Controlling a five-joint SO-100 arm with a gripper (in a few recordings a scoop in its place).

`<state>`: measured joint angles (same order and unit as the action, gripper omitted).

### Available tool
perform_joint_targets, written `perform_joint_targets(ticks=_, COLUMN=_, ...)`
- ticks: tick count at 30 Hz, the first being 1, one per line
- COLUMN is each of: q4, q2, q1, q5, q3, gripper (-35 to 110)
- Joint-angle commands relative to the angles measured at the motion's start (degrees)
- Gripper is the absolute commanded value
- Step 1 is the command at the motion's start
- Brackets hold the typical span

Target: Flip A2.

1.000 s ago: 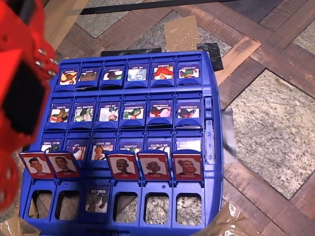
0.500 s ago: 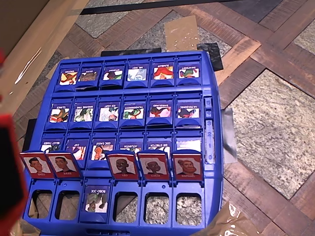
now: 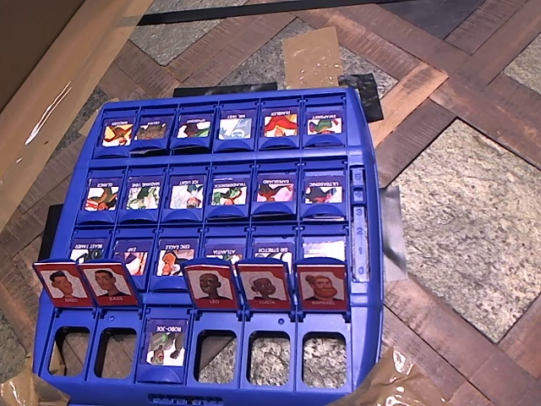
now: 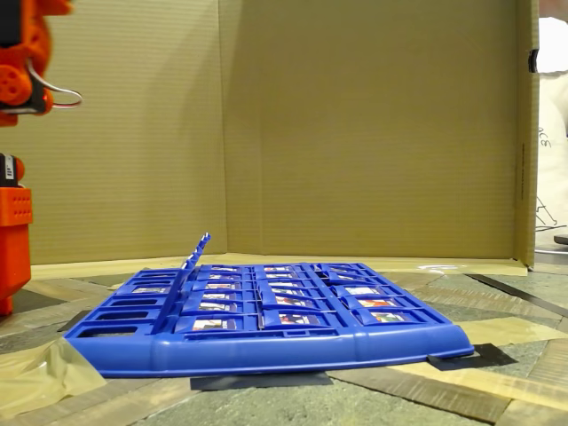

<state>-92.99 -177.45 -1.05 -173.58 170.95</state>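
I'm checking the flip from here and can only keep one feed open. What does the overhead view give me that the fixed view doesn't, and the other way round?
Overhead alone shows the tile faces and captions: A2 lies flat in the nearest row, blue-framed ROBO-JOE side up, while five red-framed portrait tiles stand around its slot. The fixed view alone shows the orange arm raised at the left edge, clear of the board, and the cardboard backdrop; it sees the standing row edge-on. Both show the blue game board with its far rows folded flat.
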Motion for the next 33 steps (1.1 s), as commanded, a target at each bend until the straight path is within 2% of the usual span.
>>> perform_joint_targets(ticks=1, q4=-5.89, q2=-2.46, q1=-0.18, q5=-1.23, q3=1.41, gripper=0)
perform_joint_targets(ticks=10, q4=-17.23, q2=-8.26, q1=-2.20, q5=-1.49, q3=5.80, gripper=0)
perform_joint_targets(ticks=33, q4=-17.40, q2=-10.81, q1=-2.72, q5=-0.44, q3=8.44, gripper=0)
